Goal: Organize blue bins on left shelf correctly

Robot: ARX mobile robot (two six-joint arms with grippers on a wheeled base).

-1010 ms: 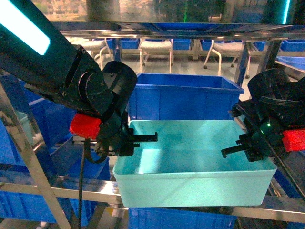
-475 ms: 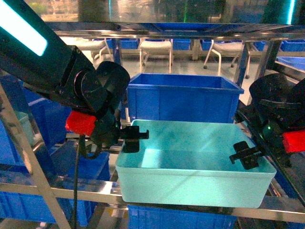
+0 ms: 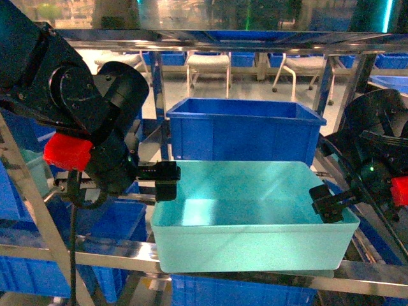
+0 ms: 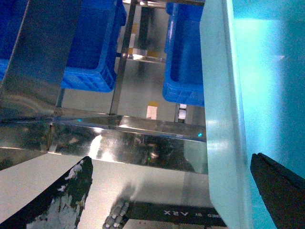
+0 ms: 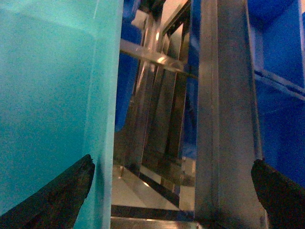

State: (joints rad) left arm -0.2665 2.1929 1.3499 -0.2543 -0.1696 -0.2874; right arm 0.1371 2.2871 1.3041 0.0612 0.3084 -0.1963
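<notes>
1. The light turquoise tub [image 3: 255, 220] sits on the steel front beam [image 3: 95, 258] of the left shelf [image 3: 210, 43], its near wall facing me and its inside plain.
2. A darker royal-blue bin [image 3: 245, 127] stands just behind the tub on the same tier.
3. My left gripper [image 3: 167, 180] is at the tub's left rim. From my left wrist I see my two fingers spread wide, one dark fingertip [image 4: 57, 202] outside the wall and the other [image 4: 281, 186] over the tub's inside, with the pale rim [image 4: 224, 119] running between them. The jaws are released; I cannot tell whether either finger touches the rim.
4. My right gripper [image 3: 328, 203] is at the tub's right rim. From my right wrist the fingers are likewise apart, one fingertip [image 5: 57, 195] against the turquoise wall [image 5: 52, 86], the other [image 5: 281, 193] out by a steel post [image 5: 224, 109]. These jaws are released too.
5. More royal-blue bins [image 3: 115, 223] sit on the lower tier to the left.
</notes>
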